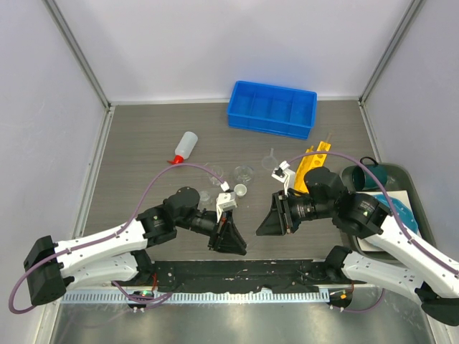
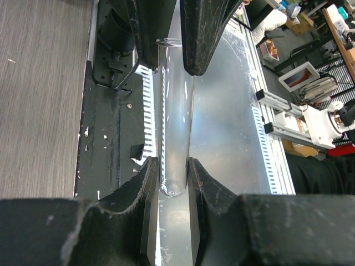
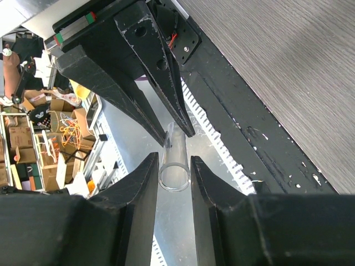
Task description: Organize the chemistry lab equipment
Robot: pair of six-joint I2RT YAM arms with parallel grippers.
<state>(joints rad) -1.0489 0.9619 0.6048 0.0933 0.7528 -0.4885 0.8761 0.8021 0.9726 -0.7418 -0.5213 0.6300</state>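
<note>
Progress looks early: I have one glass tube point(image 2: 175, 111) pinched at both ends, left gripper point(image 2: 173, 174) and right gripper point(image 3: 175, 166) both closed on it at the near middle; squeeze bottle point(image 1: 185, 147), beaker point(image 1: 244, 172) and yellow rack point(image 1: 313, 159) wait unsorted.

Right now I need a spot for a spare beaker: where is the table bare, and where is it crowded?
Bare: the far-left stretch between the left wall and the squeeze bottle, and the strip left of the blue bin. Crowded: the middle, with beakers, funnel and yellow rack, and the right edge with mug and plate.
</note>
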